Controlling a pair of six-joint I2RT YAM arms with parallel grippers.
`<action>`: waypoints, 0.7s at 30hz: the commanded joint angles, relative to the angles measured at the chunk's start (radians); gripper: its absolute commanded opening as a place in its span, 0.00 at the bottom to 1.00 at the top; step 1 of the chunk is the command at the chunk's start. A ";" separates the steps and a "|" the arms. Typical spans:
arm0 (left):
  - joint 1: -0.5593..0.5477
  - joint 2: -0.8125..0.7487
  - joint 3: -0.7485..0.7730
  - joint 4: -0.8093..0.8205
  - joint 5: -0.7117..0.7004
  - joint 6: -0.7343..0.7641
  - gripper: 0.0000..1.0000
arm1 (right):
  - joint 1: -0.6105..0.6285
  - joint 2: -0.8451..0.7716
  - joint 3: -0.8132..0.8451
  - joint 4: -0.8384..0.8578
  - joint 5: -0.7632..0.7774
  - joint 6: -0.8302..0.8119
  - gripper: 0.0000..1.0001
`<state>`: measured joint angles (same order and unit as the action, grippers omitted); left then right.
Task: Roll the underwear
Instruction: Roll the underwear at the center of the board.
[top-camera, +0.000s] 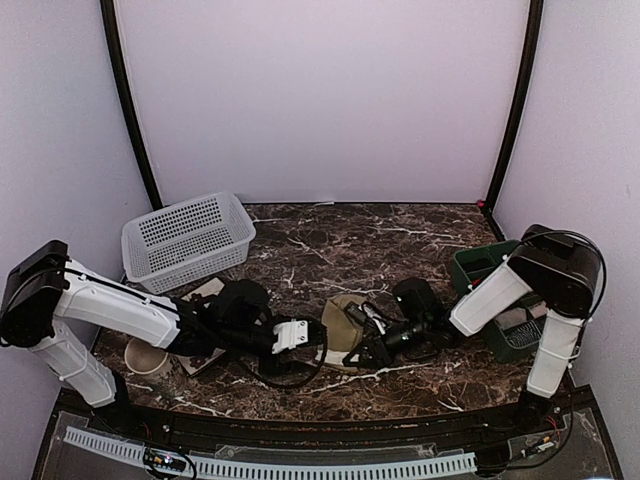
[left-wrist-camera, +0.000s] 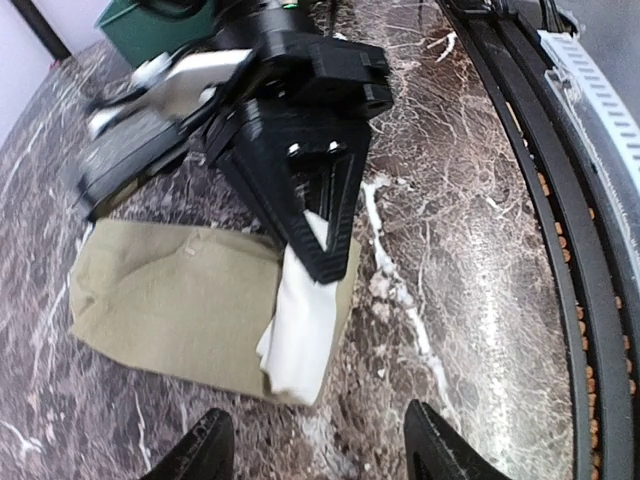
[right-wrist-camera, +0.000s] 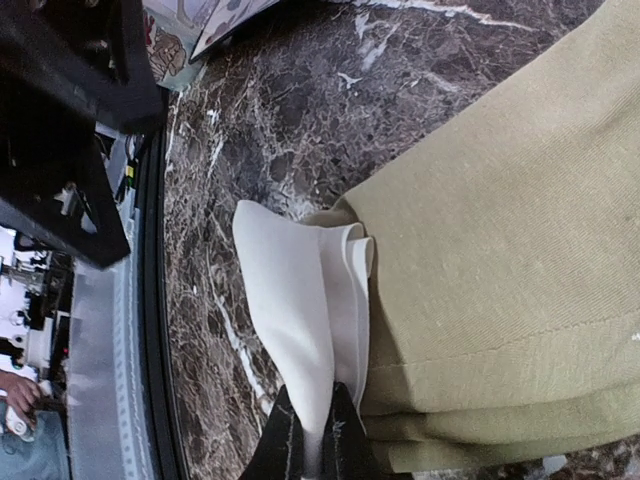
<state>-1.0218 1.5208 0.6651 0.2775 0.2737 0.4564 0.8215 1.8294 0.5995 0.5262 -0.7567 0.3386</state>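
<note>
— The underwear (left-wrist-camera: 170, 300), where does it lie?
— The olive-khaki piece lies flat on the marble table (left-wrist-camera: 450, 200), between both arms.
— And the claws?
— The right gripper (right-wrist-camera: 305, 440) pinches its white flap (right-wrist-camera: 300, 300), apparently the lining. The left gripper (left-wrist-camera: 315, 450) hovers just beside, fingers spread.

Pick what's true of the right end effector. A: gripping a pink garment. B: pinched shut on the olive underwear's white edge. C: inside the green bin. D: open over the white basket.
B: the right wrist view shows the right end effector clamped on the white edge of the olive underwear.
</note>
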 joint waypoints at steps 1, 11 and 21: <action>-0.050 0.059 0.019 0.108 -0.102 0.120 0.60 | -0.023 0.068 0.044 0.021 -0.107 0.103 0.00; -0.081 0.232 0.115 0.139 -0.095 0.249 0.55 | -0.045 0.124 0.072 -0.018 -0.149 0.143 0.00; -0.073 0.352 0.159 0.052 -0.137 0.282 0.37 | -0.045 0.118 0.069 -0.023 -0.154 0.142 0.02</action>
<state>-1.0973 1.8435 0.8173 0.3954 0.1505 0.7265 0.7795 1.9301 0.6769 0.5335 -0.9180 0.4782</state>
